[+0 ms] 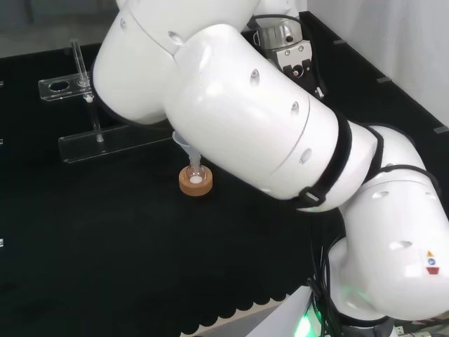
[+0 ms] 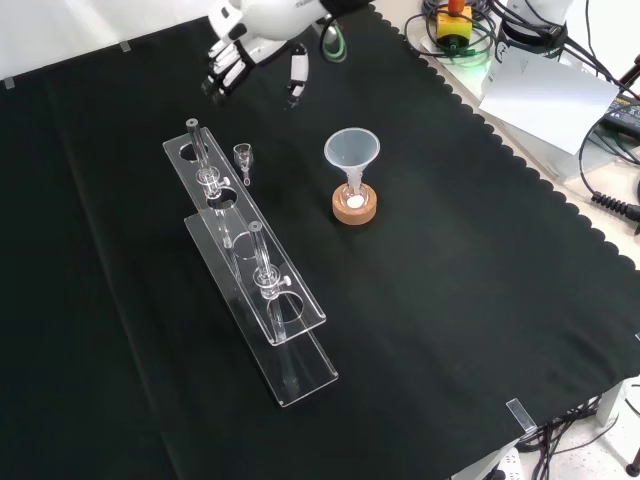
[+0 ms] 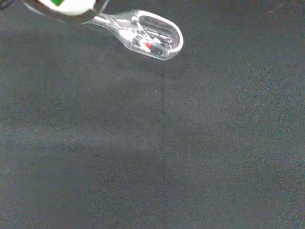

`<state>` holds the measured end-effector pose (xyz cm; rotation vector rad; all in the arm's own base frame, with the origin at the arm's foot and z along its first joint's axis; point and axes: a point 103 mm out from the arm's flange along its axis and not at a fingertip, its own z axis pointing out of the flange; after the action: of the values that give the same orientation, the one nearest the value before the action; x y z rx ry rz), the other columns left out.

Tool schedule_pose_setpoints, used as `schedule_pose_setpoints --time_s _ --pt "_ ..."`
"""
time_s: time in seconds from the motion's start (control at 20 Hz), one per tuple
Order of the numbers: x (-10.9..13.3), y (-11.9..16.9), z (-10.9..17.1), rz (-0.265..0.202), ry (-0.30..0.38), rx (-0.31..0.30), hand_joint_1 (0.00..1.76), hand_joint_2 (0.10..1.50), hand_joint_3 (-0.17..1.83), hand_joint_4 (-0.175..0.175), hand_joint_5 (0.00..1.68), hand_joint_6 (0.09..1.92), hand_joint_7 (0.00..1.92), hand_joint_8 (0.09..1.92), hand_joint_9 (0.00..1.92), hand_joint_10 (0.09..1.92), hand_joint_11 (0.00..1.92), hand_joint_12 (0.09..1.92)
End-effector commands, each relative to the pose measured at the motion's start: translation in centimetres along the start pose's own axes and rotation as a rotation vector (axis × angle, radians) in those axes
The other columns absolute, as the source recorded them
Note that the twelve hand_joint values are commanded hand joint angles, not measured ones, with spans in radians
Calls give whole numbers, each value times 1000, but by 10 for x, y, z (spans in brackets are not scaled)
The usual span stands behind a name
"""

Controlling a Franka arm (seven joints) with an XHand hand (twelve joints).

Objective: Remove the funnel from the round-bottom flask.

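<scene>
One funnel (image 2: 351,150) stands upright in the round-bottom flask (image 2: 354,196) on the bench, well below and right of the hand (image 2: 232,62), its fingers (image 2: 297,80) hanging relaxed, holding nothing, in the front view.

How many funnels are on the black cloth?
1. A large funnel sits in the flask on the cork ring; a small clear glass piece stands beside the clear rack. Clear ware may hide more.
</scene>
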<state>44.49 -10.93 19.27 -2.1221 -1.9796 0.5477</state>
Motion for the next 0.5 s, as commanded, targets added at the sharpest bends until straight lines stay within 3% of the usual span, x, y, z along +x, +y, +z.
schedule_pose_setpoints --time_s 0.05,0.5 --pt "11 -44 -17 -1 34 -42 762 667 466 -85 317 87 4 633 232 753 74 1402" --pt "45 -87 -41 -52 45 -71 729 673 470 -83 318 87 55 671 280 754 117 1411"
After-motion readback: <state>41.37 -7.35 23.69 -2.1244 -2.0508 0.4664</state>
